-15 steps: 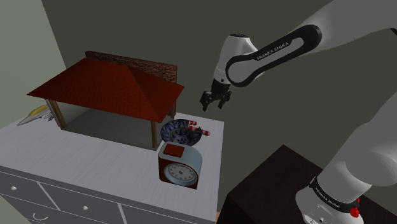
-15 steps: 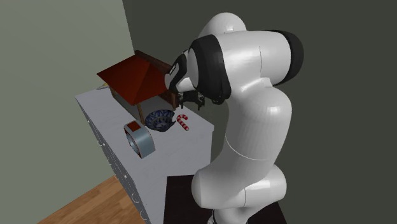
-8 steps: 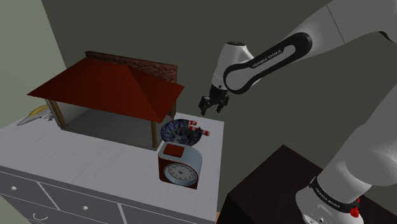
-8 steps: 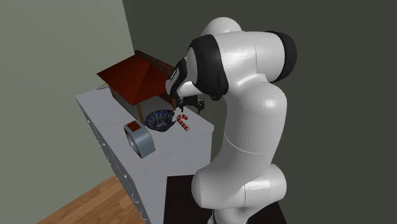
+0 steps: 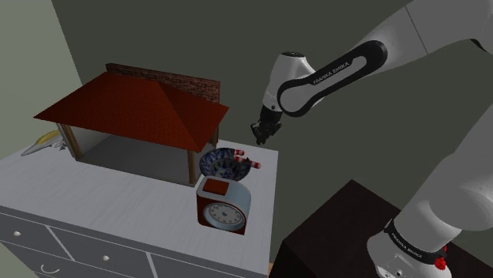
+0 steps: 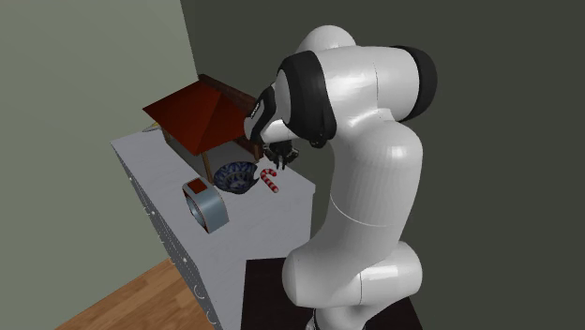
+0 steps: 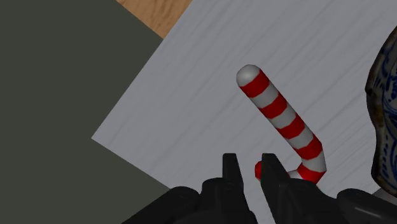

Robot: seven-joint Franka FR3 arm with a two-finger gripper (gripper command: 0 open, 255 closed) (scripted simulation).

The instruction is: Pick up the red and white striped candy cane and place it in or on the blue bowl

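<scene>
Blue bowl (image 6: pixel 234 176) beside candy cane (image 7: pixel 283 118)

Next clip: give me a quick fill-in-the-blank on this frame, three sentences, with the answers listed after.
1. The candy cane lies flat on the cabinet top beside the blue bowl; its stripes are white and ___.
2. The gripper hangs over the cane's hooked end and holds ___.
3. In the shoulder view, the scale with the round ___ on its front stands nearer the camera than the bowl.

Missing words: red; nothing; dial.
</scene>
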